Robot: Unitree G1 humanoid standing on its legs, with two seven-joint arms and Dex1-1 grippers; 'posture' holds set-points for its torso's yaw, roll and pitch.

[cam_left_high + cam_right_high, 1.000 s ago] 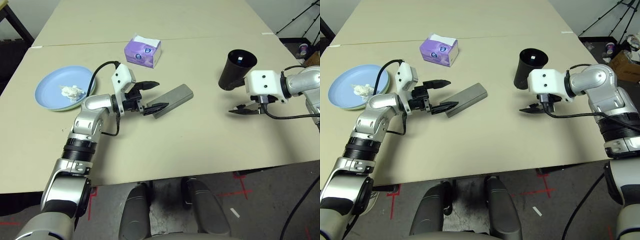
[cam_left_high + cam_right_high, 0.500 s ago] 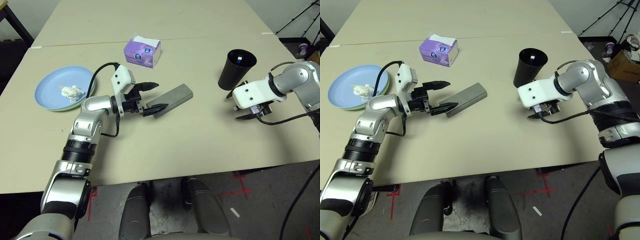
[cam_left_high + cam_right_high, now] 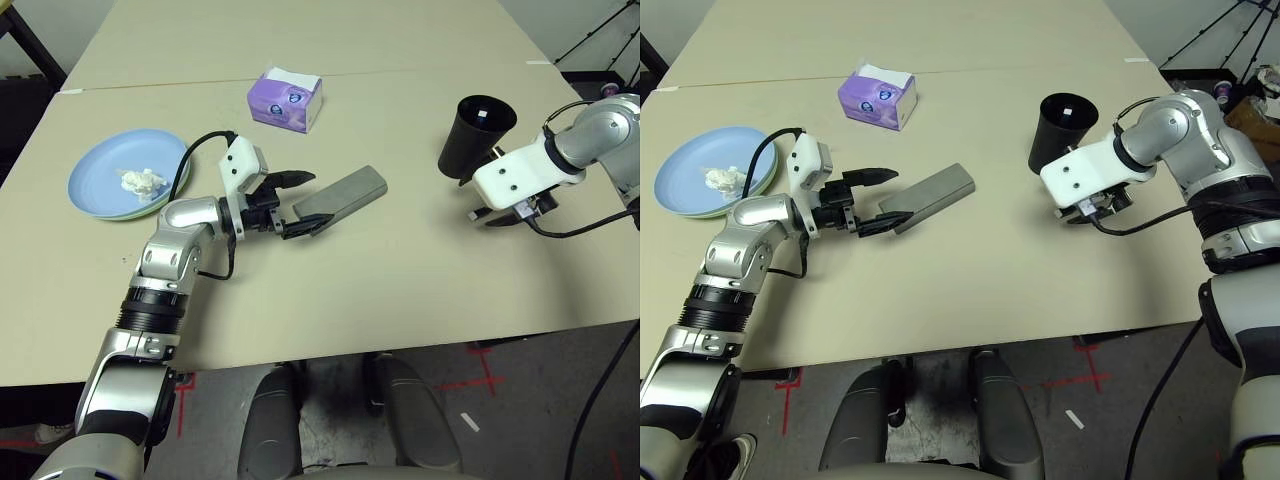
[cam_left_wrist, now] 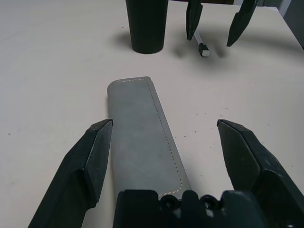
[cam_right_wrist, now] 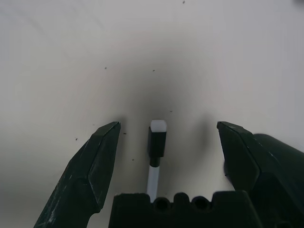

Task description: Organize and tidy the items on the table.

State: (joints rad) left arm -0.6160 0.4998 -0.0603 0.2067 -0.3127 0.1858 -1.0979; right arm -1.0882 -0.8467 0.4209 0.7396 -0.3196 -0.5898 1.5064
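Note:
A grey glasses case (image 3: 345,195) lies in the middle of the table (image 3: 380,290). My left gripper (image 3: 315,200) is open, its fingers (image 4: 95,152) standing on either side of the case's near end (image 4: 142,128) without closing on it. A tall black cup (image 3: 475,135) stands at the right. Just in front of it my right gripper (image 3: 503,214) points down at the table, open, with a small white pen (image 5: 156,147) lying between its fingertips. At the far left a light blue plate (image 3: 100,170) rests on a pale green one and holds crumpled white tissue (image 3: 140,181).
A purple tissue box (image 3: 287,100) stands behind the case, near the seam (image 3: 400,75) across the table. Cables hang from both wrists. The front half of the table between the arms is bare.
My right gripper has swung from pointing sideways to pointing down and has hardly shifted, close beside the cup and over the pen. The left gripper has barely moved at the case's end.

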